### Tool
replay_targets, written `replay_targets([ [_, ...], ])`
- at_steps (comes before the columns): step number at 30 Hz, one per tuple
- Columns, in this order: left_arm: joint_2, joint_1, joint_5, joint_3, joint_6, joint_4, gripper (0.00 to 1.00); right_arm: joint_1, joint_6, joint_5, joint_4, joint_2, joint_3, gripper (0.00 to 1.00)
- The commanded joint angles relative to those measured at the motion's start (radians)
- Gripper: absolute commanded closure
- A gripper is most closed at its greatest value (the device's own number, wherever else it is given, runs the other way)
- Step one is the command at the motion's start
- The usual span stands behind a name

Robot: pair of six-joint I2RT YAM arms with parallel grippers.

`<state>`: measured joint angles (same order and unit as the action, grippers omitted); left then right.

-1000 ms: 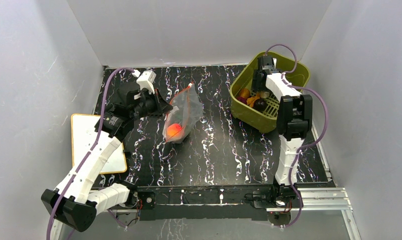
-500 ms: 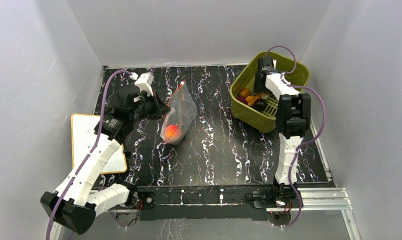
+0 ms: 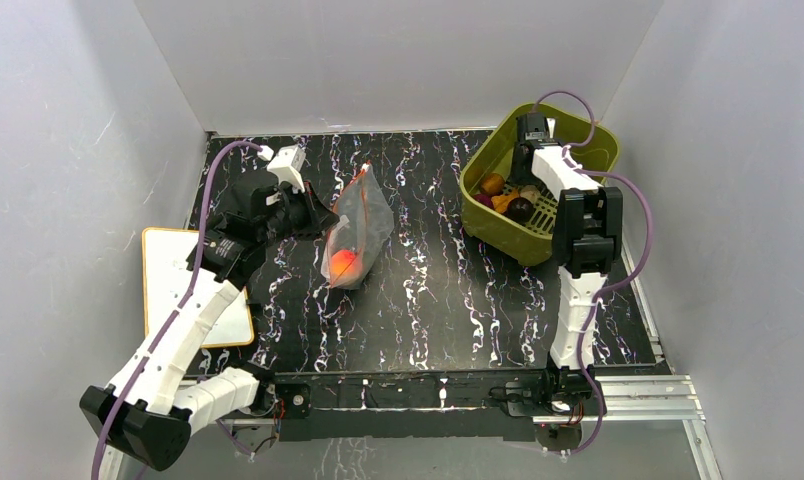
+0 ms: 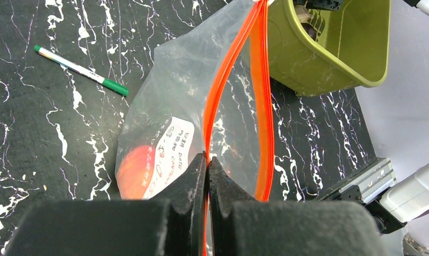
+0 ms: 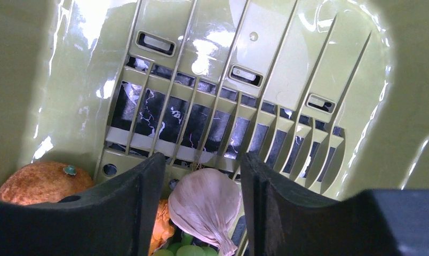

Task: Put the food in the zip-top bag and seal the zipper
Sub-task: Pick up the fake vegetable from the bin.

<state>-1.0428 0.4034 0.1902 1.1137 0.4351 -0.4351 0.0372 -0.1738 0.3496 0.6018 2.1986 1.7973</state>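
Grips the zip-top bag point(image 4: 169, 90) with the left tool point(image 4: 207, 160), jaws pressed flat together on one lip of the red-orange zipper point(image 4: 263, 106), bag mouth gaping open beside them. Holds that bag up by its top edge over the left middle of the black marbled table point(image 4: 41, 133), one orange-pink peach point(image 4: 135, 168) sitting inside at the bottom. Shows a white pen point(image 4: 81, 70) with a green cap lying on the table near the bag.

Reaches the right tool point(image 5: 201, 165) down into the olive-green basket point(image 5: 255, 64) at the far right of the table, jaws half apart on either side of a beige garlic piece point(image 5: 204, 200); cannot tell whether touching it. Shows an orange piece point(image 5: 39, 184) left of that tool and green bits point(image 5: 188, 249) just below the garlic, all on the slatted basket floor.
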Motion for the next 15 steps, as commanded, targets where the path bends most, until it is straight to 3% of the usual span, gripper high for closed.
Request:
replay_targets([
  [1,0.034,0.002,-0.005,0.012,0.005,-0.004,1.0,-0.005,-0.008,0.014,-0.021,-0.09,0.008,0.44],
  [5,0.039,0.002,-0.004,0.011,0.008,-0.003,1.0,-0.01,-0.047,0.0,0.001,-0.095,-0.02,0.34],
  [10,0.048,0.002,-0.009,0.012,0.005,-0.014,1.0,-0.02,-0.077,-0.054,-0.014,-0.105,-0.078,0.4],
  [15,0.052,0.002,-0.011,0.012,0.007,-0.021,1.0,-0.026,-0.103,-0.061,-0.01,-0.101,-0.085,0.36],
])
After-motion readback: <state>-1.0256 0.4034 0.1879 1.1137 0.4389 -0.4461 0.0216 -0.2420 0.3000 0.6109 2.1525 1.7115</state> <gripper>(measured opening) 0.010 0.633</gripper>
